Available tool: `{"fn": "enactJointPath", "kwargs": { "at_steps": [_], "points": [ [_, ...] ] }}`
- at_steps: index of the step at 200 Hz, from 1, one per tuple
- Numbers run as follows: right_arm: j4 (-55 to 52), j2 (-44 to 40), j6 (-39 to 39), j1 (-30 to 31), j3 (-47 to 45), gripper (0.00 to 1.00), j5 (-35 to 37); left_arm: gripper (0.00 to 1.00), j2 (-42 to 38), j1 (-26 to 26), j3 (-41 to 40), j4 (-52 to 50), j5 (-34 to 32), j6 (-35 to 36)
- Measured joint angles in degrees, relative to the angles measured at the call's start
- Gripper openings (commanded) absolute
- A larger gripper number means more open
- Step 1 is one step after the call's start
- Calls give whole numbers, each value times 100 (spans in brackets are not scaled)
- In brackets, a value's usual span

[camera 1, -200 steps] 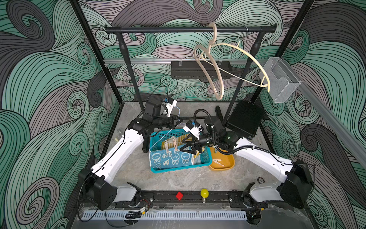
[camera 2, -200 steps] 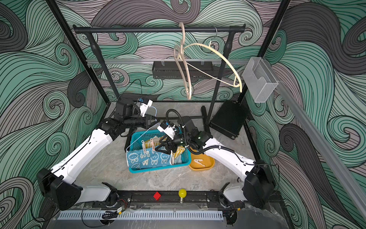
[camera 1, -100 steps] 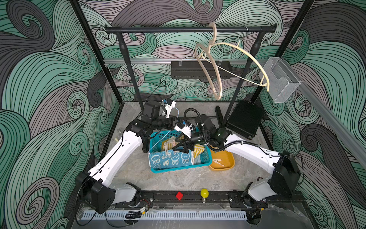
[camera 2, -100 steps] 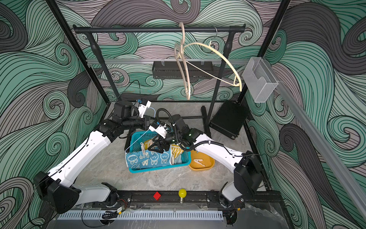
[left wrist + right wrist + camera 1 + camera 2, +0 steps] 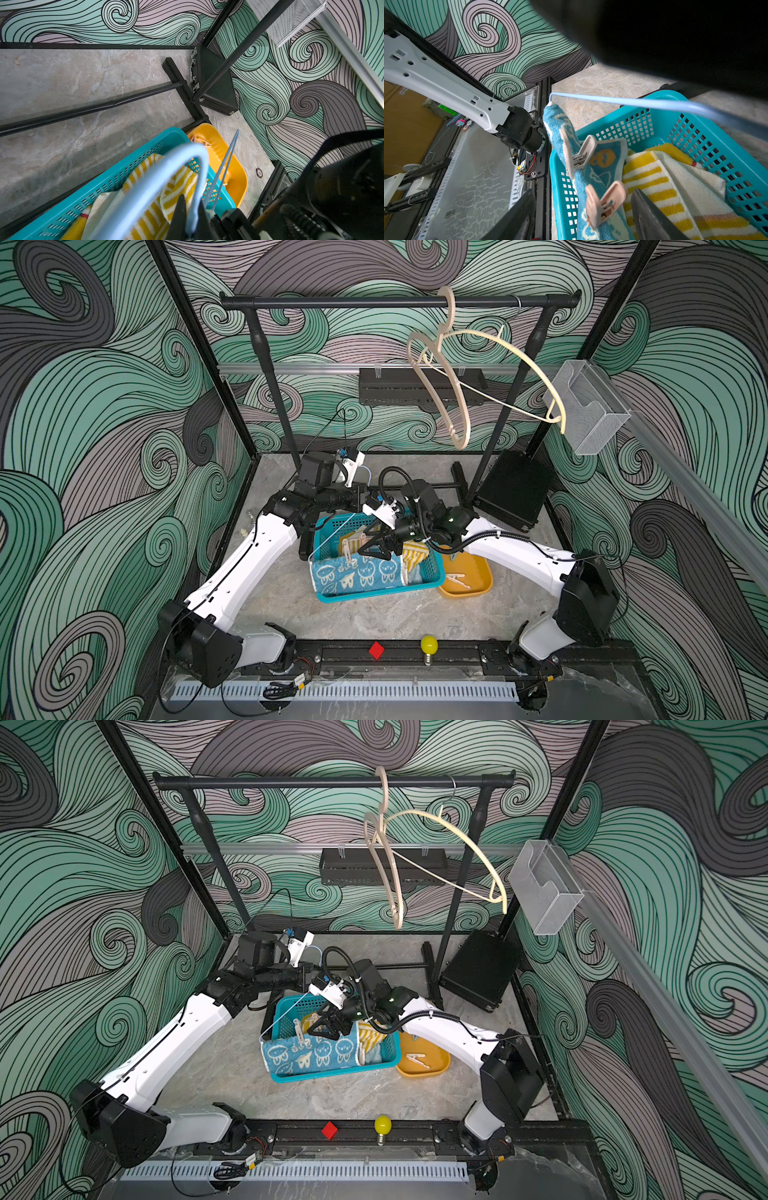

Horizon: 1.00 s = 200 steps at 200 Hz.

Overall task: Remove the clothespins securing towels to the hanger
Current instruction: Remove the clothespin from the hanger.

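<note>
Top views: a teal basket (image 5: pixel 374 594) is seen on the worktop (image 5: pixel 374 618) in both top views, w/ an orange tray (image 5: pixel 478 587) just beside it. The bunny towel (image 5: pixel 357 577) is hung on the blue hanger over the basket & the striped towel (image 5: pixel 413 551) is tucked in behind it. Two loose pegs (image 5: pixel 457 577) are seen lying in the tray. The right claw (image 5: pixel 374 551) is held low over the towels w/ its fingers spread apart. The left claw (image 5: pixel 359 499) is mostly hidden behind the right arm's camera, so its grip can't be told from up here.

Left wrist view: the left claw (image 5: pixel 190 222) is seen clamped tight on the hook of the blue hanger (image 5: pixel 145 187). The striped towel (image 5: pixel 133 181), the basket (image 5: pixel 104 187) & the tray (image 5: pixel 228 149) are seen past it.

Right wrist view: the right claw (image 5: pixel 583 224) is seen wide apart. A near pink peg (image 5: pixel 604 203) is clipped on the bunny towel's (image 5: pixel 591 180) edge, right btwn the fingers. Whether it is touched can't be told. A far pink peg (image 5: pixel 577 155) is clipped further along the same edge. The towel's end is met by the hanger's (image 5: pixel 633 101) corner. The striped towel (image 5: pixel 664 187) is seen lying in the basket (image 5: pixel 675 128).
</note>
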Motion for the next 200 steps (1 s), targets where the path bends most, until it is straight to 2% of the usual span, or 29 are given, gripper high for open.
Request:
{"fn": "enactJointPath", "kwargs": {
  "at_steps": [82,200],
  "points": [
    [131,-20,9,66,-129,73,289,0,81,24,17,-133,57,-68],
    [343,-599,90,205,-813,72,129,0,319,-68,17,-129,835,-74]
  ]
}}
